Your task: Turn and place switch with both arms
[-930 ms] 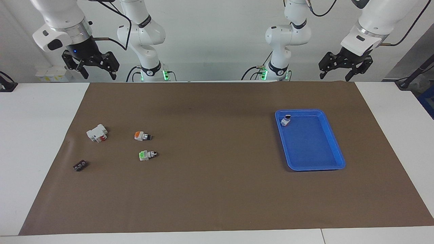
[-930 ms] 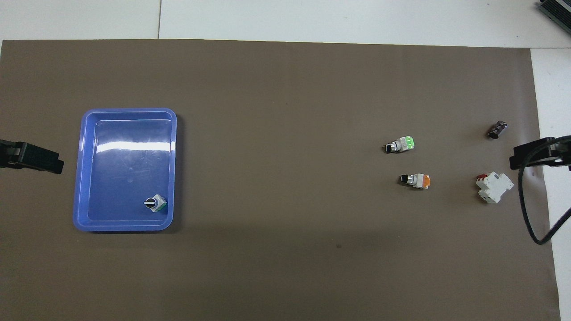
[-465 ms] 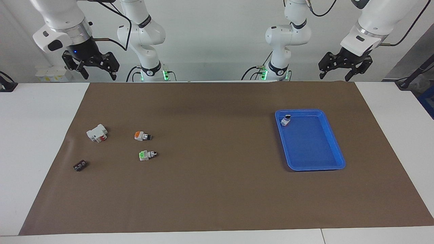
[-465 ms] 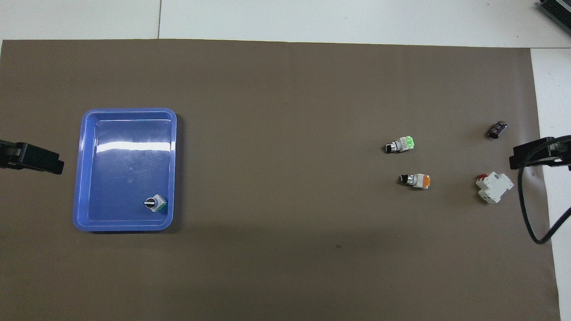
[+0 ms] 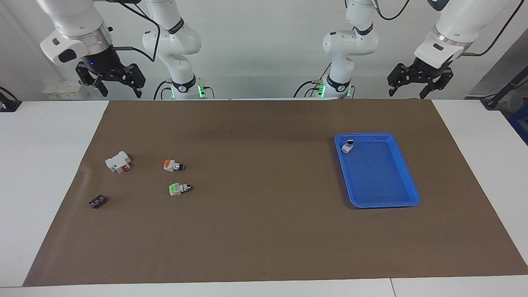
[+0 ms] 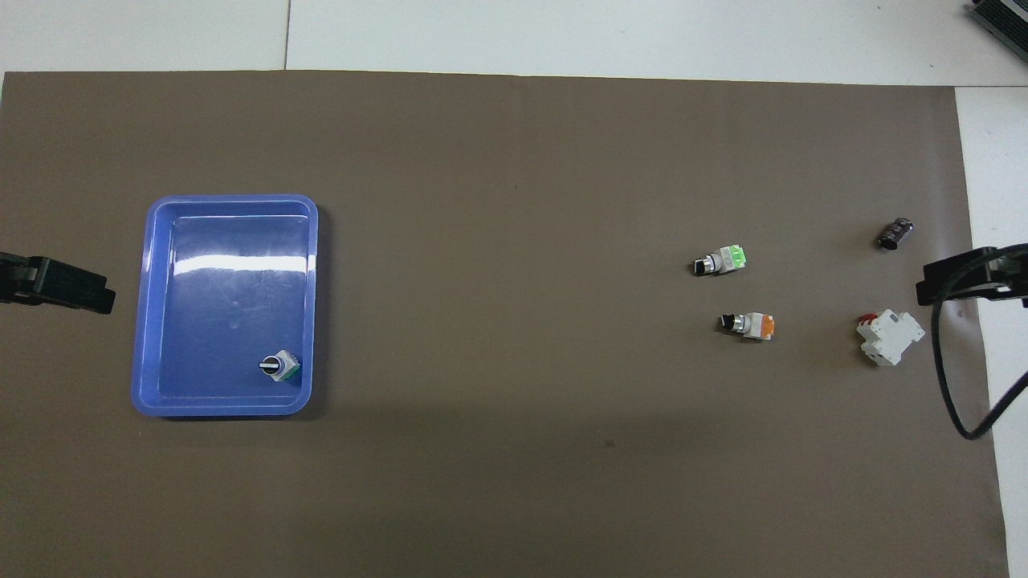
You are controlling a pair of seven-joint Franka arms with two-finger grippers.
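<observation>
I am holding my right gripper up in the air over the worktop's edge at my own end, jaws spread and gripping nothing. My left gripper is waiting likewise at its end, also spread and carrying nothing. The switch with the orange face is lying on its side on the brown mat, toward my right arm's end, just nearer to me than the green-faced switch. A white-and-red block is sitting beside it. A blue tray is holding another small switch.
</observation>
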